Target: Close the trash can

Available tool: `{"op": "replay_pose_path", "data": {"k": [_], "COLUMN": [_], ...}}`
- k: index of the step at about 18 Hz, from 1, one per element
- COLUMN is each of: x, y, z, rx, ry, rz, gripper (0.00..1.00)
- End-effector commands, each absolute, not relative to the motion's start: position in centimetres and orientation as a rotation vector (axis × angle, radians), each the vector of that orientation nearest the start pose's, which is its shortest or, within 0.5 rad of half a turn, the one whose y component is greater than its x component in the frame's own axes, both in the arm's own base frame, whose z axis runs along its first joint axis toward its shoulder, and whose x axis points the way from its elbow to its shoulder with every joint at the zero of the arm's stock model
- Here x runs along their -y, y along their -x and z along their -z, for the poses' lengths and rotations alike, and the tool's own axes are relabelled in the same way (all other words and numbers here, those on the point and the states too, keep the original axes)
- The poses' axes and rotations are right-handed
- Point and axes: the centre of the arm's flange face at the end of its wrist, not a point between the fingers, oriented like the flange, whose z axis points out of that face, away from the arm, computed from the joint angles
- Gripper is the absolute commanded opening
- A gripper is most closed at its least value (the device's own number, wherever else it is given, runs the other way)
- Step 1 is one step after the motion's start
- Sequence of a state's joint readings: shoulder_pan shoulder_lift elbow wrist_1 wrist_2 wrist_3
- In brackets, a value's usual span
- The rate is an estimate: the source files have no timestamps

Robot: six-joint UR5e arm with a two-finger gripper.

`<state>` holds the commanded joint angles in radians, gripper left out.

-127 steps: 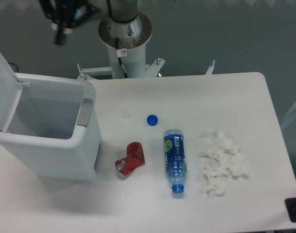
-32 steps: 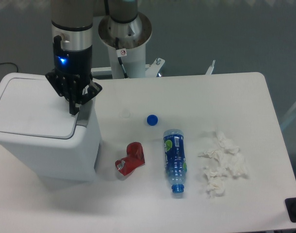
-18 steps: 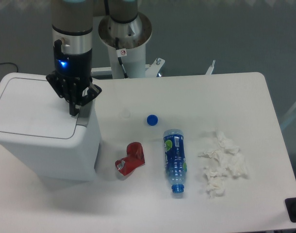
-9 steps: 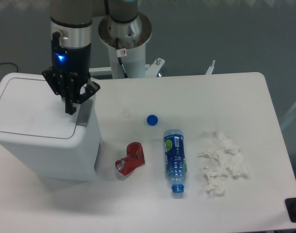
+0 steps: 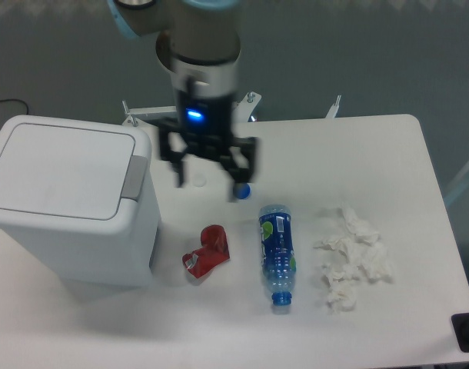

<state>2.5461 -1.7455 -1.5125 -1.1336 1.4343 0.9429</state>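
Observation:
The trash can is a big pale grey-white bin at the table's left. Its flat lid lies shut on top, and the grey latch tab sits at the lid's right edge. My gripper hangs over the table to the right of the can, clear of it. Its two dark fingers are spread wide apart with nothing between them.
A blue bottle cap lies partly under my right finger. A crushed red can, a blue plastic bottle and crumpled white tissue lie on the white table. The arm's base post stands at the back.
The lid stood open at first and then lay shut. My gripper has left the can's right edge, moved right over the table and spread its fingers.

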Motion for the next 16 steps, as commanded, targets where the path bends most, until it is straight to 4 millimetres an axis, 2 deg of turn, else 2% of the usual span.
{"op": "replay_pose_path", "data": {"k": [4,7,9,12,14,16], "x": [-42.7,-41.8,-42.0,-42.4,-42.3,-42.2], "y": [46.2,49.1,50.7,53.4,54.1,53.9], "z": [-42.7,-38.8,-36.2,-32.8,-33.1,-32.9], "rx": [-0.111,-0.244,-0.32,-0.329,-0.325,-0.325], "ry": [2.936,3.026,3.075,3.104,3.111,3.113], "rz": [-0.25,-0.191,-0.14,-0.105,-0.127,-0.118], "gripper": [1.0,1.0,1.0,1.0,1.0,1.0]}}
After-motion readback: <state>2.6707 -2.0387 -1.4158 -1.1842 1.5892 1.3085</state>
